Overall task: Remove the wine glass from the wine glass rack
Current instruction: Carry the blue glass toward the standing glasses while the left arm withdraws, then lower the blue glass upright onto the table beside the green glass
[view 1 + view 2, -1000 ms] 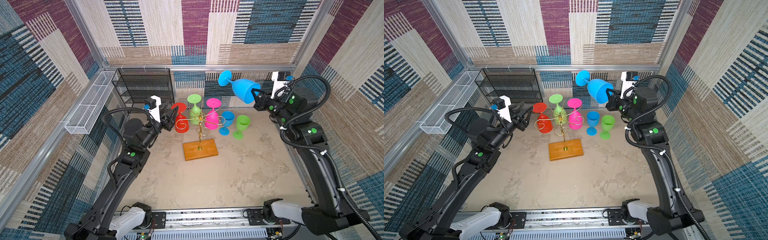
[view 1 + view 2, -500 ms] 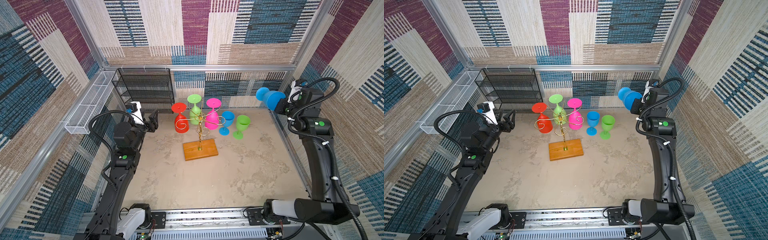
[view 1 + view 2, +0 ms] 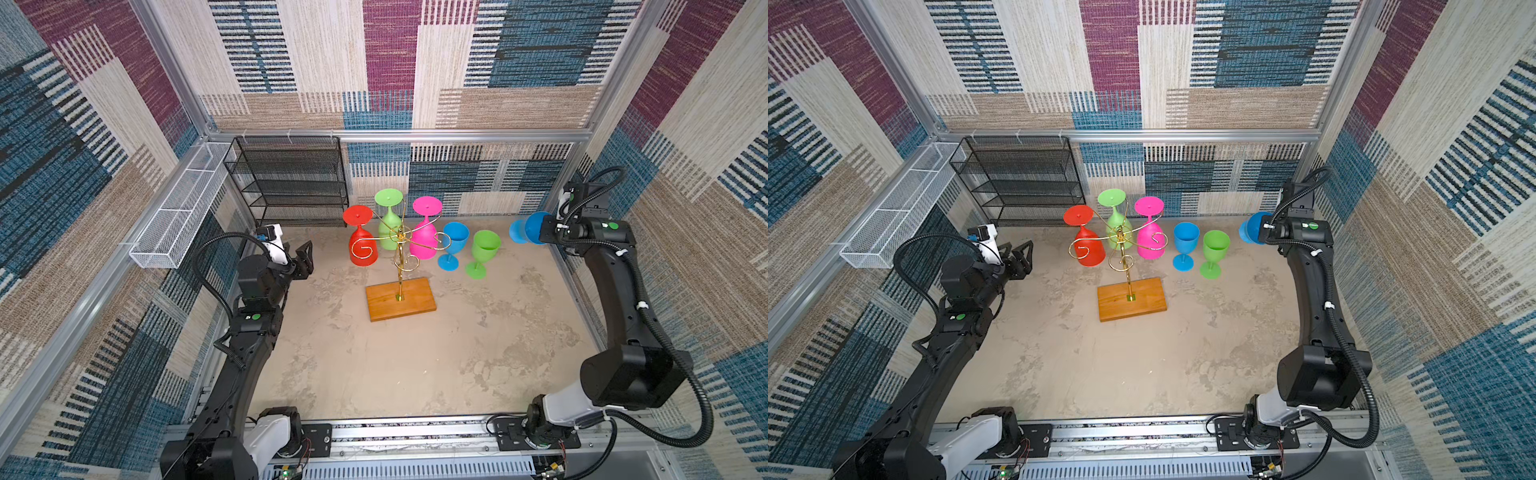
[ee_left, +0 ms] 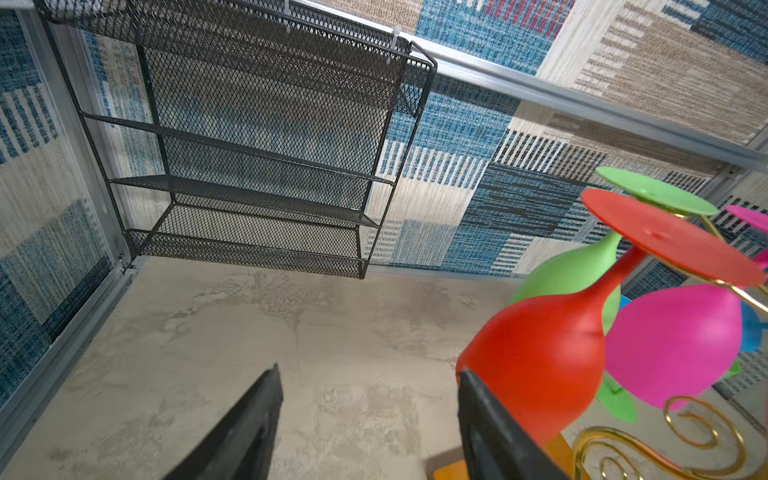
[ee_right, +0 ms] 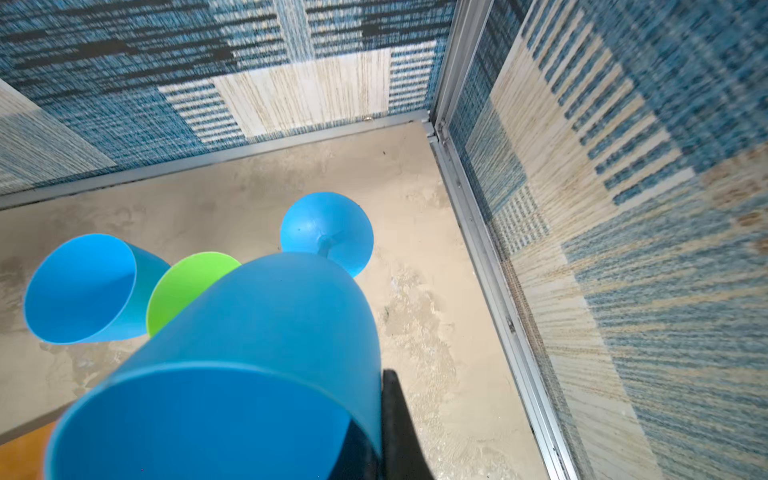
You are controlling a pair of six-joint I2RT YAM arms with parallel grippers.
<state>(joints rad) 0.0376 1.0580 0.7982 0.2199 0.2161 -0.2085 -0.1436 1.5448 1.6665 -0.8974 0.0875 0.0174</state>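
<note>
Right jaws clench a blue plastic wine glass, tilted near the beige table corner, well apart from the gold scroll-armed wine glass rack, probably for setting down; left jaws gape empty.

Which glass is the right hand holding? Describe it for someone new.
Find the gold wine glass rack mid-table, then look right, past the upright green wine glass. The blue wine glass there is tipped sideways in the right hand; the other blue glass stands upright by the rack.
</note>
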